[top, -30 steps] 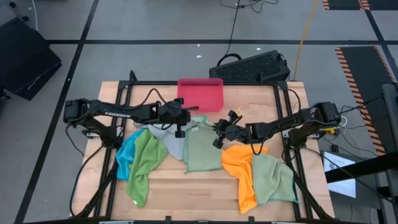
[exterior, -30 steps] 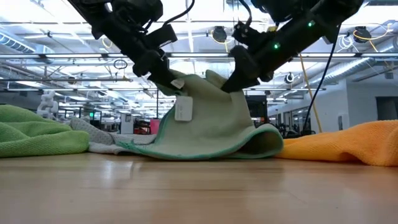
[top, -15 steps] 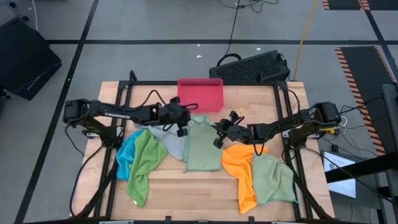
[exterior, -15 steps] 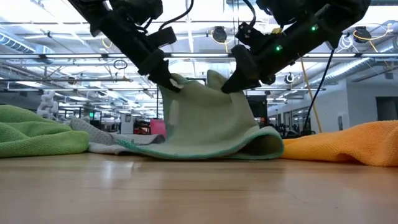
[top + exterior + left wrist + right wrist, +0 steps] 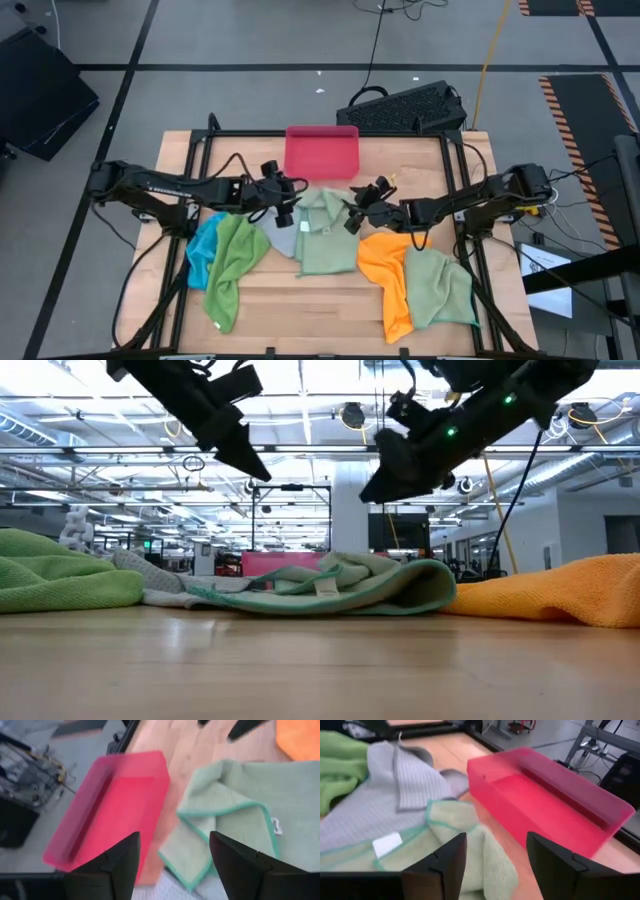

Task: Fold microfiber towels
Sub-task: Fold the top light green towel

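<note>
Nearest the front edge of the light wooden slatted surface lie two soft heaps. On the left, a bright green napped cloth is draped over a bright blue cloth. On the right, an orange plush cloth overlaps a second pale green cloth. All are matte, limp and crumpled.

At mid-surface lies the pale sage-green microfiber towel with a teal stitched hem. It rests flat in loose folds, its far corner turned over on itself, a small white label showing on top. Its left edge overlaps a light grey ribbed cloth.

The left tool hangs just above the far left corner of the sage towel, fingers parted, gripping nothing. The right tool hangs just above the far right edge, fingers likewise spread and empty. In the low view both tools are clear of the cloth.

Farthest back stands the rigid pink-red rectangular plastic tray, smooth-walled with a shallow flat floor. Nothing is seen inside it. It sits just beyond the sage towel, apart from it.

Beyond the surface, a black case with a handle lies on the grey floor.
</note>
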Controlling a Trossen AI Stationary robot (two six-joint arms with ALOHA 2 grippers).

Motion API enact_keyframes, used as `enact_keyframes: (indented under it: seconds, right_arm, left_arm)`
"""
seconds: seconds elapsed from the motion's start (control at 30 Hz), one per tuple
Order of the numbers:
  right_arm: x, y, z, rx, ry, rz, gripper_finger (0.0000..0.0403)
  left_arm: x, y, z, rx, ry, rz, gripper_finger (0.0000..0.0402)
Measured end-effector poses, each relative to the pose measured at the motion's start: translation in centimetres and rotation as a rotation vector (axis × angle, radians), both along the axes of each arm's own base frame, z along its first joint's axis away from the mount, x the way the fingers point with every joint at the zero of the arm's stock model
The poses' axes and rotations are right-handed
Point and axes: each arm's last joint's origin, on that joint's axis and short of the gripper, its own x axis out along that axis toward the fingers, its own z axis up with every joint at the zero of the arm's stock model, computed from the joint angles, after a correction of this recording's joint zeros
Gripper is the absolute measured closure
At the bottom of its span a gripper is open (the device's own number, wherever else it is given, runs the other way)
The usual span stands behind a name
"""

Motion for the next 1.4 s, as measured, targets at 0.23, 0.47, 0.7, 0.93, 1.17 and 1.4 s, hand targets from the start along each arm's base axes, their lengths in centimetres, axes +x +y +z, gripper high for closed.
enact_keyframes:
  seconds: [0.23, 0.47, 0.7, 0.93, 1.17, 1.4]
  right_arm:
    - [-1.0, 1.6, 1.4, 0.110, -0.032, 0.138, 0.0227]
    - [-0.2, 5.0, -1.3, 0.215, -0.064, 0.245, 0.0269]
    - [0.4, 6.4, -3.3, 0.267, -0.070, 0.260, 0.0304]
    - [0.3, 7.9, -4.4, 0.313, -0.063, 0.277, 0.0312]
    - [-0.2, 9.7, -4.7, 0.323, -0.058, 0.329, 0.0312]
    - [-0.8, 11.0, -4.7, 0.321, -0.052, 0.371, 0.0312]
  left_arm:
    - [0.0, -3.7, -1.6, -0.308, 0.078, -0.194, 0.0205]
    - [1.0, -8.4, -6.4, -0.237, 0.198, -0.269, 0.0281]
    - [2.5, -9.2, -10.8, -0.283, 0.282, -0.258, 0.0337]
    - [3.5, -10.3, -13.4, -0.419, 0.299, -0.330, 0.0362]
    - [2.7, -13.5, -13.0, -0.516, 0.304, -0.500, 0.0366]
    - [1.9, -14.3, -10.5, -0.475, 0.214, -0.496, 0.0366]
